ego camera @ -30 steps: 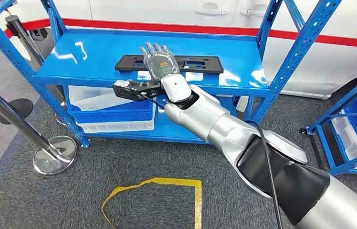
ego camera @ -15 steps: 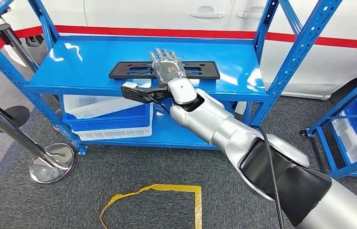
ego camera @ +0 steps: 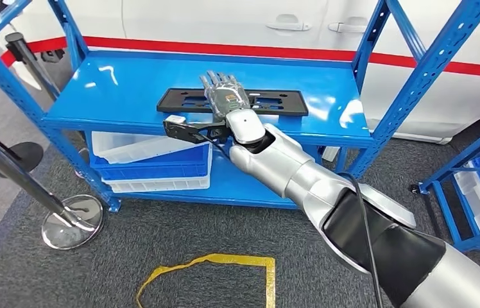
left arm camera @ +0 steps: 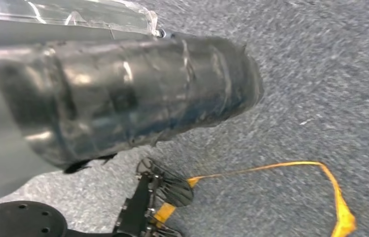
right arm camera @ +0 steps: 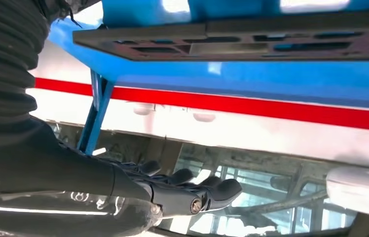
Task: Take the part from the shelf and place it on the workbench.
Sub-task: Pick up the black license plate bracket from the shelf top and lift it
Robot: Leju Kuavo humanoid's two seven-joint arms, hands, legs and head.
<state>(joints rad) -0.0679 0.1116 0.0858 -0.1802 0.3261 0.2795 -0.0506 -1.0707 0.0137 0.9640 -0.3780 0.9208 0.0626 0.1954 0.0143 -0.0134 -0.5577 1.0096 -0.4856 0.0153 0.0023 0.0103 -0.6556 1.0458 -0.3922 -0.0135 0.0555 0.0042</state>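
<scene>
Blue shelf carries black part; right hand, fingers spread, grasping nothing, now slightly further over part

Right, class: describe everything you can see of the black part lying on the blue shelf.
The black part is a long, flat, matte panel, plastic by its look, pierced by several rectangular slots. It lies flat on the top board of the blue shelf, lengthwise along it, near the front edge. The right hand hovers over its middle, fingers spread; whether they touch it cannot be told.
</scene>
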